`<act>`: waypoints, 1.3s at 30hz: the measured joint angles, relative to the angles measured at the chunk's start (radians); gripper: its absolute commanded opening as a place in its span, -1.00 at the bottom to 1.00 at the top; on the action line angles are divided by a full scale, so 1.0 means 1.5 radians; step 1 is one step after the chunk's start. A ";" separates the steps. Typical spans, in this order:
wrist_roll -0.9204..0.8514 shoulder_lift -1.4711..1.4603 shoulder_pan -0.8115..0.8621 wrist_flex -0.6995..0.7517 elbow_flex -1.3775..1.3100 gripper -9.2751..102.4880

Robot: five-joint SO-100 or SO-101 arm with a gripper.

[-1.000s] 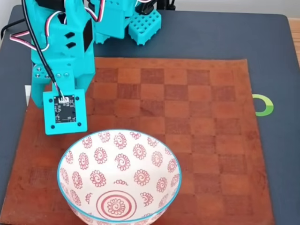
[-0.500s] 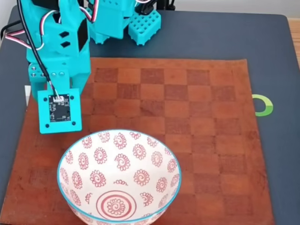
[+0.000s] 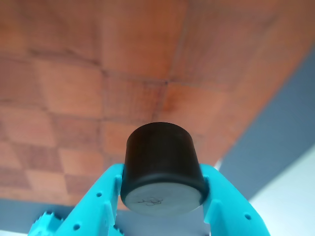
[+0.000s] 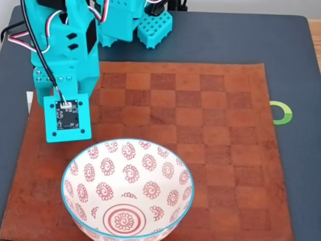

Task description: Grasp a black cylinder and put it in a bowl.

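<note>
In the wrist view, my gripper (image 3: 162, 172) is shut on the black cylinder (image 3: 162, 169). The cylinder sits between the two teal fingers (image 3: 101, 206), with its flat end facing the camera, and hangs above the brown chequered mat. In the fixed view, the teal wrist with its camera board (image 4: 67, 118) hovers over the mat's left side, just beyond the upper left rim of the bowl (image 4: 67, 170). The bowl is white with red spirals and a light blue rim, and stands at the front centre with nothing in it. From this view, the wrist hides the fingers and the cylinder.
The brown chequered mat (image 4: 210, 130) lies on a dark grey table (image 4: 296, 60). The arm's teal base (image 4: 135, 20) stands at the back left. A green ring mark (image 4: 282, 112) sits at the right, just off the mat.
The wrist drifted slightly left, then back right, staying beside the bowl's upper left rim. The bowl has not moved.
</note>
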 measured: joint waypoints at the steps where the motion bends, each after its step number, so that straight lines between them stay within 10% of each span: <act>1: 0.000 0.012 0.000 0.021 -0.015 -0.62; 39: 0.052 -0.182 -0.246 0.111 -0.602 -0.62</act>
